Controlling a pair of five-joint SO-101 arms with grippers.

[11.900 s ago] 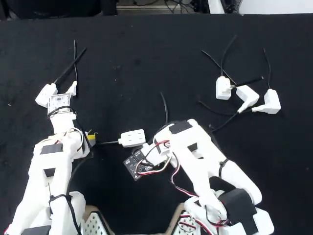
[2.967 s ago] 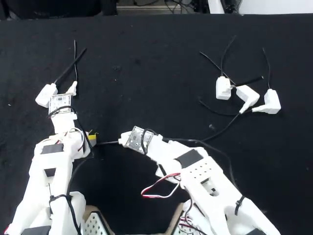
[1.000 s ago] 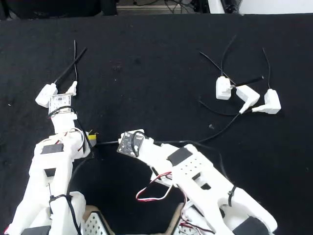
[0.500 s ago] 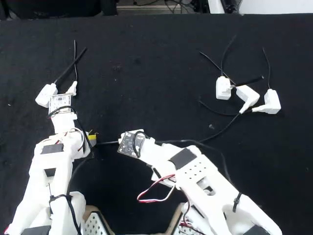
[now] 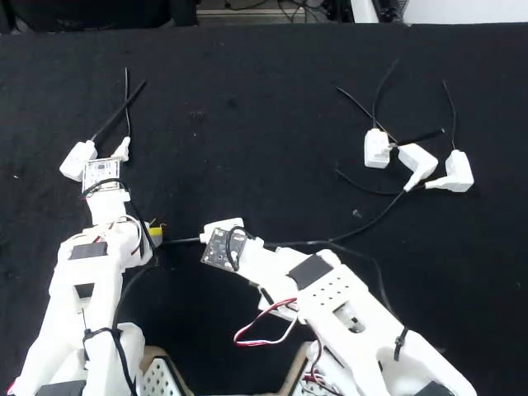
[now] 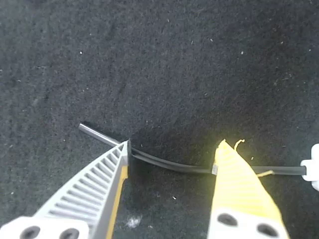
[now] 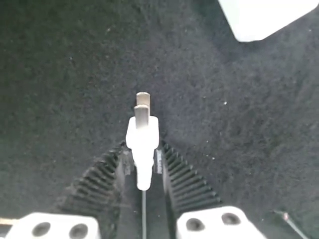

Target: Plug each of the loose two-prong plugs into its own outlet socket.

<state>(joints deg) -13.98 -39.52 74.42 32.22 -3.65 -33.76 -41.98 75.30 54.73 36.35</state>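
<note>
White against the black tabletop, a two-prong plug sits clamped in the right gripper near the outlet socket at mid-table, while the left gripper stands spread over a black cable.

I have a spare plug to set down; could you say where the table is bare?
The wide middle, between the left plug pair and the three-plug cluster, is bare. Crowded around the outlet socket and right gripper.
</note>
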